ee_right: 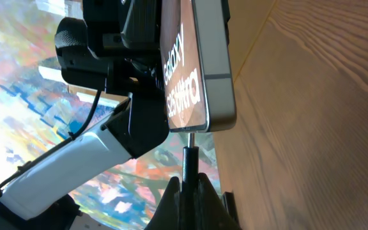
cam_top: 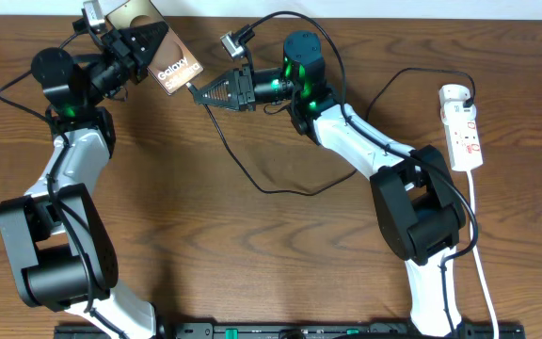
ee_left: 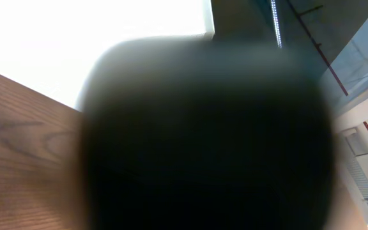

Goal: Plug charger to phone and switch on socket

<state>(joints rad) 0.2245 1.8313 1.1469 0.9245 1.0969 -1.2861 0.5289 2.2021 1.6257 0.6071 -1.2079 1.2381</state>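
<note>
My left gripper is shut on the phone, a brown slab with white "Galaxy" lettering, held tilted above the table's back left. In the right wrist view the phone stands edge-on with its bottom edge facing my right gripper. My right gripper is shut on the charger's connector, whose tip meets the phone's bottom edge. The black charger cable loops over the table to its plug in the white socket at the right. The left wrist view is blocked by a dark blur.
The socket's white cord runs down the right side toward the front edge. The wooden table lies below both arms. A black rail runs along the front edge.
</note>
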